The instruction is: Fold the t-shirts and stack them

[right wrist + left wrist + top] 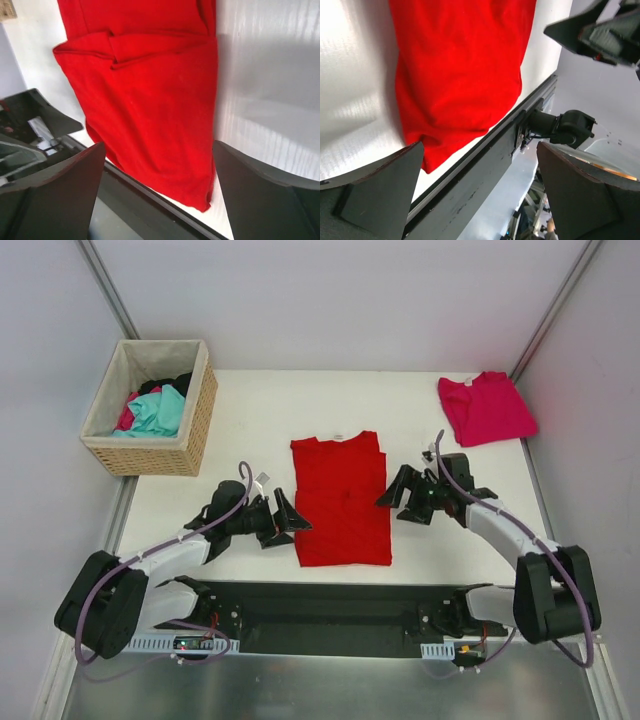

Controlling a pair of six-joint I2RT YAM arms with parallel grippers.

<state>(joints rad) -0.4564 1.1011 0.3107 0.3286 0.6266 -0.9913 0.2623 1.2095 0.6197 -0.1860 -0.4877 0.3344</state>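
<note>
A red t-shirt (340,502) lies flat in the middle of the overhead frame on the white surface (250,410). It is folded lengthwise into a tall rectangle, its collar end toward the top of the frame and its hem folded up to the middle, with a folded edge just above the dark rail (330,595) that runs along the bottom edge of the surface. The left claw (283,522) hangs just beside the shirt's left edge, lower-middle of the frame, its fingers spread wide and grasping nothing. The right claw (398,500) sits just beside the shirt's right edge, a little higher in the frame, likewise released and empty. In the left wrist view the red cloth (460,65) fills the upper middle, with a rumpled corner reaching down toward the rail (485,170). The two fingers of the left claw (477,200) stand far apart at the lower corners, and the right claw (600,30) shows at the upper right. In the right wrist view the shirt (150,100) shows a tucked fold across its upper part. The right claw (160,200) gapes below it, and the left claw (30,120) is visible at the left edge. A pink t-shirt (485,407) lies folded to a rough square in the upper right of the overhead frame, well apart from both claws. A woven basket (195,425) stands at the upper left, holding teal cloth (160,412) with some pink and dark cloth.
</note>
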